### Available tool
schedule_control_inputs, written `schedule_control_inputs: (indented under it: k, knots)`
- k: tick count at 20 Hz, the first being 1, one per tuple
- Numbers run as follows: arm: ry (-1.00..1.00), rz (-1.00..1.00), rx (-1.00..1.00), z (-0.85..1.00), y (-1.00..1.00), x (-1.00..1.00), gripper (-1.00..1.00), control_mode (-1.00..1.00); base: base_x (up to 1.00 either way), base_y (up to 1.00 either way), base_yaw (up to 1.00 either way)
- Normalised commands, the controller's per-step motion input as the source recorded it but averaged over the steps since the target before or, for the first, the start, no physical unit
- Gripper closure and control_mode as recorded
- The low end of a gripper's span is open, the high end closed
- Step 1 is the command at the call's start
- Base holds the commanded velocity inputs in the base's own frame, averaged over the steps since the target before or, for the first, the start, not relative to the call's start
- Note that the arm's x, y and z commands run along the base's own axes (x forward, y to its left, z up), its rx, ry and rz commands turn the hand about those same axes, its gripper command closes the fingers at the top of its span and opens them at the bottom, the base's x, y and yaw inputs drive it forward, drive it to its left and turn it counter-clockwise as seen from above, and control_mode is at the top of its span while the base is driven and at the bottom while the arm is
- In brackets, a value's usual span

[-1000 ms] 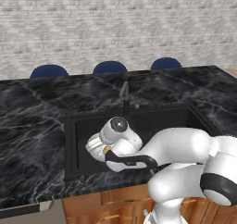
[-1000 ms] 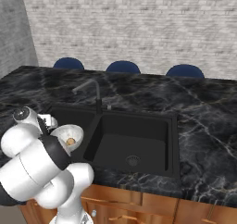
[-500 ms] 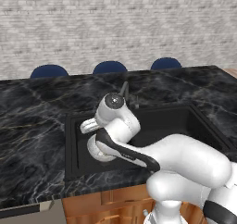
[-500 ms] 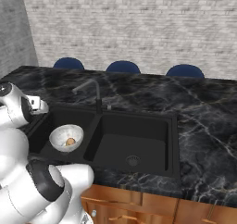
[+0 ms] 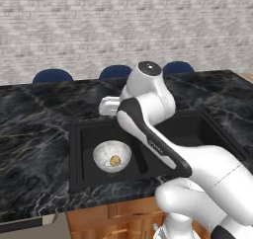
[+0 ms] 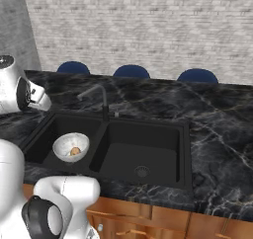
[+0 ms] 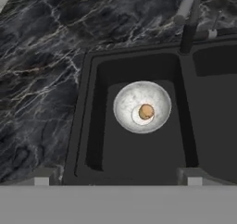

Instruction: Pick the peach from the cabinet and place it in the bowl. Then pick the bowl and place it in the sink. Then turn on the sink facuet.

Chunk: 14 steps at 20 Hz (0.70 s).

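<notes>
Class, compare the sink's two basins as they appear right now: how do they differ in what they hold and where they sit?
The left basin holds the bowl with the peach inside; the right basin holds nothing and its drain shows. In the right base view, the left basin lies nearer the arm and the right basin farther from it. Both are black, deep and rectangular, rimmed by the same marble counter, with the faucet behind their divider.

Peach (image 7: 146, 111) in bowl (image 7: 127, 102), inside left sink (image 7: 92, 126) basin.

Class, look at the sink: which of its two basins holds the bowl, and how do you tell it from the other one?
The left basin, on the side away from the round drain seen in the right base view. The bowl sits on its floor with the peach inside; the right basin holds no bowl.
</notes>
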Motion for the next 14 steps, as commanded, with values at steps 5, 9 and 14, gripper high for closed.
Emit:
schedule_control_inputs:
  k: [5,9,14]
  knots:
    - [0.0,-0.09,0.3,0.44,-0.79,-0.14,-1.0,-1.0,0.0,0.0,0.0]
    - [0.06,-0.08,0.48,0.15,-1.0,0.0,-1.0,-1.0,0.0,0.0,0.0]
    - [0.12,-0.11,0.47,0.0,-0.9,0.24,-1.0,-1.0,0.0,0.0,0.0]
